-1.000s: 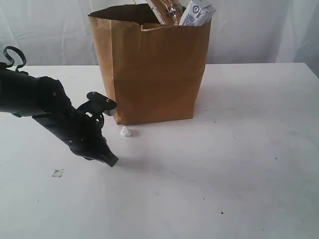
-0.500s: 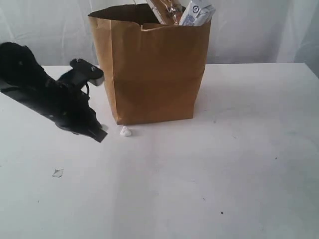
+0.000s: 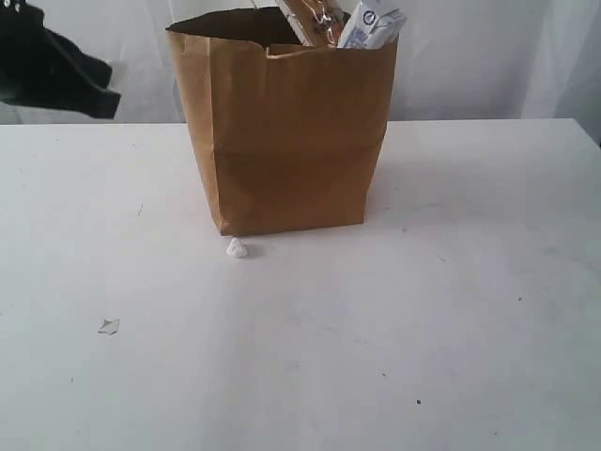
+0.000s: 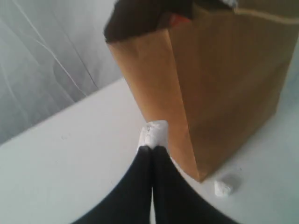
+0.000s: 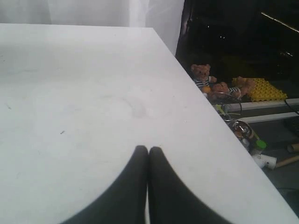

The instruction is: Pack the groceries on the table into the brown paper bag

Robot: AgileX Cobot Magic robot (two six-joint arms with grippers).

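The brown paper bag stands upper-centre on the surface, with the small white-blue carton poking from its top. The left pincer and right pincer are closed, seemingly empty. A careless left-arm swing could topple the bag.

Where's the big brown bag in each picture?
Exterior view: the brown paper bag stands upper middle, on the table.
Left wrist view: the bag looms close, one corner edge toward the camera.
Right wrist view: not in it, just table and clutter beyond its edge.
Shared landmark: the white scrap by the bag's bottom corner, also in the left wrist view.
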